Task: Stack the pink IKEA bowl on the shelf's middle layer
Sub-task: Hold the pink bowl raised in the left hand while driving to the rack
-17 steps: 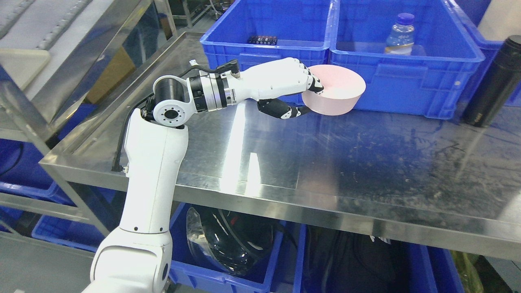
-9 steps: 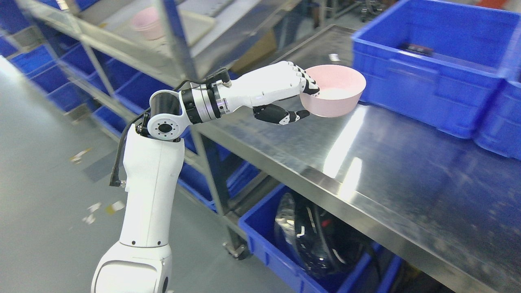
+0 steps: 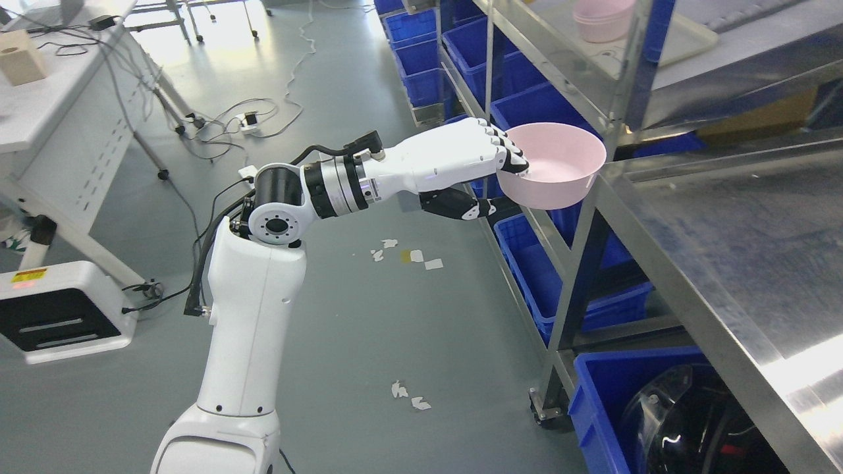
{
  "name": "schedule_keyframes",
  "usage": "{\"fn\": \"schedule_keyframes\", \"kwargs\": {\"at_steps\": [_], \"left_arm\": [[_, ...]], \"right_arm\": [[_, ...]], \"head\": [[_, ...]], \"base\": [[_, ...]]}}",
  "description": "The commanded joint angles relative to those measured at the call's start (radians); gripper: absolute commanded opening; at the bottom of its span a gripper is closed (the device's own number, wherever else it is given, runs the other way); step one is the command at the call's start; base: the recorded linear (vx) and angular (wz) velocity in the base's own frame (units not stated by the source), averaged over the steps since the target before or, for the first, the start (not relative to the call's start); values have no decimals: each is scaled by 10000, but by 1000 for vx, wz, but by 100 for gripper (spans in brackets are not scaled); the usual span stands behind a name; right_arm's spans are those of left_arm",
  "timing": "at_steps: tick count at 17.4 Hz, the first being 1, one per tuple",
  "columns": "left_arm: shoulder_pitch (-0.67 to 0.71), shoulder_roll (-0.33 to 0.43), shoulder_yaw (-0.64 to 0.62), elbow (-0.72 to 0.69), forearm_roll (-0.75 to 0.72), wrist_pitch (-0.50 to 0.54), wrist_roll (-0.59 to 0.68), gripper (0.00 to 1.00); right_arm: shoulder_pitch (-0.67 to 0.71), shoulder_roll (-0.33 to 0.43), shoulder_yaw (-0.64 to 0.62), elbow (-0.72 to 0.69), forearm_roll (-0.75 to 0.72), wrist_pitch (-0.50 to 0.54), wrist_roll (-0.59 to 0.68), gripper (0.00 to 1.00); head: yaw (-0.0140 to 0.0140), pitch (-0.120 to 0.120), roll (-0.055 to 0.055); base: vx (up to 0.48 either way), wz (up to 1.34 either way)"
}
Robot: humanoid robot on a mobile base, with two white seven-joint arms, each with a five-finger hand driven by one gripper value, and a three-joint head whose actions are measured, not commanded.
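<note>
Right now my left hand's fingers are curled over the near rim of the pink bowl, thumb beneath, holding it in the air beside the bench's left corner; more pink bowls sit stacked on the shelf beyond

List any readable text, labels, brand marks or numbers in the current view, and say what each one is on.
None can be read.
Yellow and red sticker on the white base unit at the lower left: print too small and blurred to read.
Pink bowl in the left hand: no mark visible.
Stacked pink bowls on the shelf: no mark visible.
Blue bins: no labels visible.
</note>
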Motion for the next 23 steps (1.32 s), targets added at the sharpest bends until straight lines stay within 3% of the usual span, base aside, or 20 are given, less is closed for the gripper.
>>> {"fn": "schedule_keyframes", "kwargs": {"at_steps": [1, 23], "left_arm": [[73, 164, -161, -410, 18, -6, -3, 1], [88, 164, 744, -579, 846, -6, 43, 2]], "right_arm": [[27, -175, 0, -180, 5, -59, -51, 100], [42, -175, 0, -180, 5, -59, -51, 100]], "head": [[0, 0, 0], [0, 1, 0]], "base": [[-18, 657], [98, 354]]}}
